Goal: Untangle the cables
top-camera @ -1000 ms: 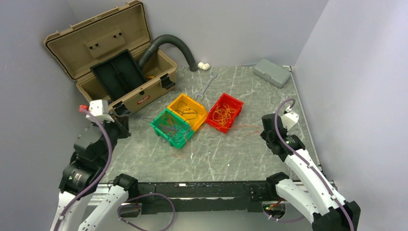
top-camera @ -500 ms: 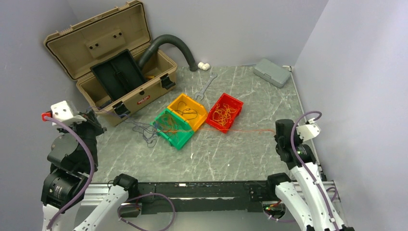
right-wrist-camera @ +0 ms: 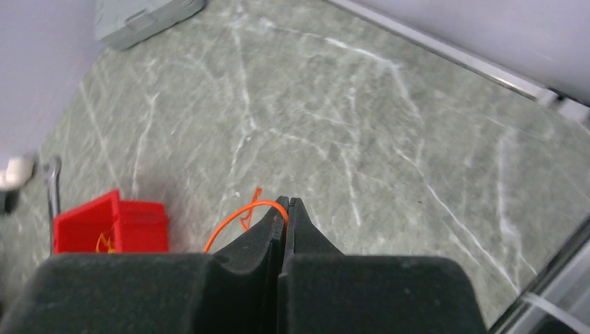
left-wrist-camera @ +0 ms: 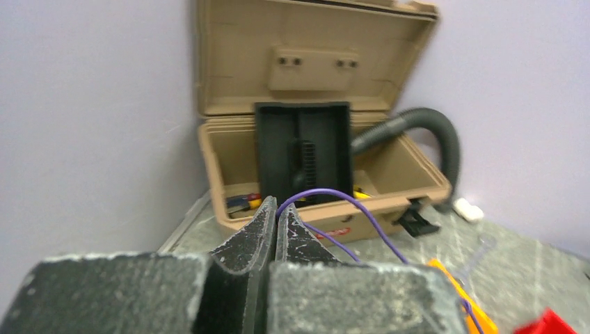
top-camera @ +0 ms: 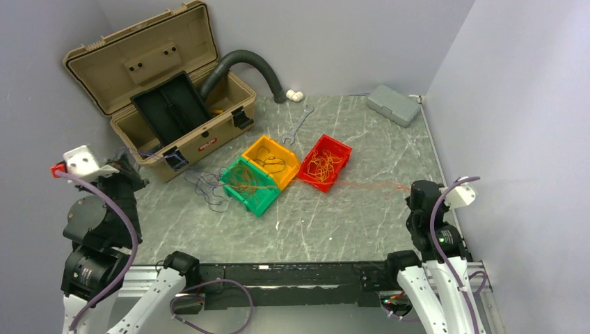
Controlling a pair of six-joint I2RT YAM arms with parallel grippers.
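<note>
The cables (top-camera: 245,179) in the green bin (top-camera: 240,197) seem too fine to tell apart.

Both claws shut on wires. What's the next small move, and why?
Probably ease the left claw back, away from the green bin. It is shut on the purple wire, which lies in slack loops on the table beside that bin, so it looks not yet drawn free. The right claw holds an orange wire already stretched nearly straight.
</note>
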